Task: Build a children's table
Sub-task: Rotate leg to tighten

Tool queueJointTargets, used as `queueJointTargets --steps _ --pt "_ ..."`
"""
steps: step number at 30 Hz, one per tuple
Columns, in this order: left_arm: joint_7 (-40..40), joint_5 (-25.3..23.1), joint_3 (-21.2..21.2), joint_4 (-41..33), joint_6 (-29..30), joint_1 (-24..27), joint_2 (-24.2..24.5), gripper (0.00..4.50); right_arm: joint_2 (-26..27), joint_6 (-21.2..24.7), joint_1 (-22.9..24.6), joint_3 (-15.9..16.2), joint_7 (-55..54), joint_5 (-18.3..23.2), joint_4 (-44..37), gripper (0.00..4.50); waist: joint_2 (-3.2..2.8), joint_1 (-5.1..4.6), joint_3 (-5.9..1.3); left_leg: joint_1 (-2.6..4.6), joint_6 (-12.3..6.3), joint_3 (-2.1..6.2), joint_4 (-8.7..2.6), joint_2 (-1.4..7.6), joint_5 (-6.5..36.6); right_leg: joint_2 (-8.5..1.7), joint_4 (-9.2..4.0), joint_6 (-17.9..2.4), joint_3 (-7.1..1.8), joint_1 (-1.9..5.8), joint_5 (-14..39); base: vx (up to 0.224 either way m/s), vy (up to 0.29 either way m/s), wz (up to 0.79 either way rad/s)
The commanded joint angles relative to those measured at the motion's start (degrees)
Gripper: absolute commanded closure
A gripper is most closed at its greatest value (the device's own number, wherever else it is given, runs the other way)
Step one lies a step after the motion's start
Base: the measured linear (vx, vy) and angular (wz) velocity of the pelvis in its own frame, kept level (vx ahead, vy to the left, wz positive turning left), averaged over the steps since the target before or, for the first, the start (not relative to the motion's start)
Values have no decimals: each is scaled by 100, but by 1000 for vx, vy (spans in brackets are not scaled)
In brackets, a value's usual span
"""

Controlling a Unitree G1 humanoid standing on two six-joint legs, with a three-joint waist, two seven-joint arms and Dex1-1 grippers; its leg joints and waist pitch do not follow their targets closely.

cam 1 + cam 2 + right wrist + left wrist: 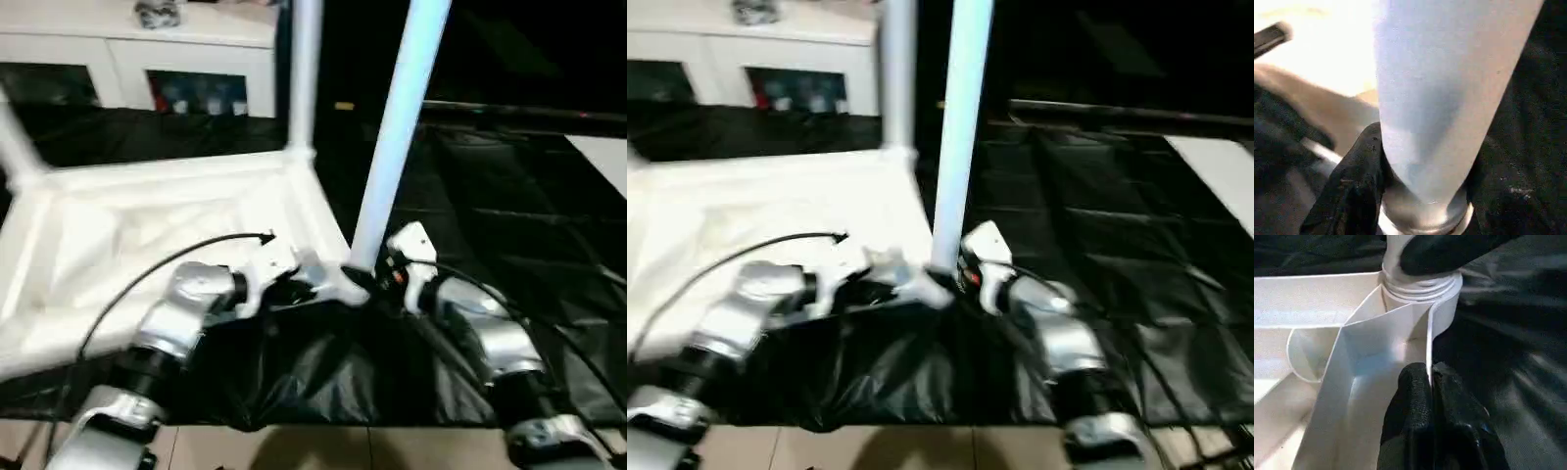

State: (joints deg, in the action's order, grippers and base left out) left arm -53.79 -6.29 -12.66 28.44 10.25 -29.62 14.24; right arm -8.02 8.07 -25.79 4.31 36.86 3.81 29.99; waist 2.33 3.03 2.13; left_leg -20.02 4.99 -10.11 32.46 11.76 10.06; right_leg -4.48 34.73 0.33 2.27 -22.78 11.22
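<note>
Black sheeting underfoot. Left gripper [1431, 396] pinches tabletop [147, 235] rim; right gripper [1415, 196] clasps near leg [397, 137] at socket. Next: seat it fully.

Bright light is glaring off the white tabletop [147, 235], washing out its ribs; beyond it the room is lying dark, edges smearing.

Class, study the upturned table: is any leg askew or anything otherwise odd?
Yes: the near-corner leg leans to the right, while the far-corner leg stands straight. Its base sits in the corner socket, with the right gripper around it.
</note>
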Motion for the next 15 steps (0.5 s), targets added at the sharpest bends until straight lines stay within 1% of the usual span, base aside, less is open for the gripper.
queueJointTargets --steps 1,2,3,4,5,6,7,8,9,10,11,12,13,14,15 --pt "509 138 -128 -100 64 -69 -559 450 507 344 14 422 -359 -218 577 251 21 -24 -204 40 89 71 -418 102 2202 -318 -632 -535 -166 84 3138 0 0 0" --pt "716 66 -215 -17 133 -168 -784 450 769 411 -237 316 -832 -218 870 251 12 -79 -198 32 124 85 -421 88 2307 -307 -642 -514 -148 74 3224 0 0 0" --pt "771 43 -251 -18 168 -194 -851 450 860 396 -329 281 -960 -225 970 251 18 -84 -205 40 120 90 -414 78 2313 -308 -653 -490 -138 81 3267 0 0 0" --pt "790 35 -264 -19 180 -203 -875 450 892 391 -362 269 -1006 -228 1005 251 13 -94 -206 43 111 87 -412 83 2333 -315 -660 -484 -143 72 3276 0 0 0" --pt "856 -1 -297 -5 180 -245 -951 450 984 338 -468 250 -1112 -248 1109 251 12 -106 -213 28 79 90 -415 80 2318 -315 -670 -472 -133 93 3220 0 0 0" --pt "856 -1 -297 -5 180 -245 -951 450 984 338 -468 250 -1112 -248 1109 251 12 -115 -214 13 70 93 -422 83 2304 -314 -662 -474 -134 97 3175 0 0 0" --pt "866 -35 -341 16 166 -292 -1003 450 1068 268 -565 233 -1142 -252 1199 251 2 -108 -222 21 34 82 -425 87 2295 -309 -666 -491 -141 83 3022 0 0 0" --pt "874 -50 -349 17 158 -305 -1014 450 1090 232 -591 226 -1144 -248 1224 216 2 -108 -222 21 34 82 -425 87 2295 -309 -666 -491 -141 83 3022 0 0 0" --pt "853 -80 -373 12 123 -333 -1019 450 1134 156 -647 203 -1111 -217 1270 195 0 -115 -222 -4 17 81 -436 87 2248 -301 -649 -540 -145 100 2871 0 0 0" --pt "795 -98 -386 -20 92 -336 -982 450 1155 124 -678 147 -1025 -140 1291 181 -7 -110 -225 7 12 76 -435 91 2262 -301 -648 -565 -147 94 2820 0 0 0" --pt "759 -96 -373 -52 79 -317 -939 450 1145 159 -673 99 -927 -72 1277 179 -6 -111 -234 3 3 70 -433 94 2232 -303 -637 -605 -158 97 2695 0 0 0" --pt "759 -96 -373 -52 79 -317 -939 450 1145 159 -673 99 -927 -72 1277 173 -6 -111 -234 3 3 70 -433 94 2232 -303 -637 -605 -158 97 2695 0 0 0" --pt "705 -92 -367 -80 47 -290 -895 450 1123 160 -667 85 -849 -51 1281 147 -7 -103 -234 2 -9 62 -438 99 2193 -296 -622 -662 -161 103 2530 0 0 0" --pt "692 -89 -366 -88 42 -282 -883 450 1112 156 -664 87 -842 -55 1281 147 -6 -102 -234 3 -13 58 -438 100 2184 -294 -616 -681 -164 104 2485 0 0 0" --pt "578 -58 -355 -156 -2 -215 -780 450 1005 114 -632 119 -781 -95 1276 136 -5 -96 -234 4 -28 53 -436 103 2162 -298 -611 -719 -168 106 2426 0 0 0"
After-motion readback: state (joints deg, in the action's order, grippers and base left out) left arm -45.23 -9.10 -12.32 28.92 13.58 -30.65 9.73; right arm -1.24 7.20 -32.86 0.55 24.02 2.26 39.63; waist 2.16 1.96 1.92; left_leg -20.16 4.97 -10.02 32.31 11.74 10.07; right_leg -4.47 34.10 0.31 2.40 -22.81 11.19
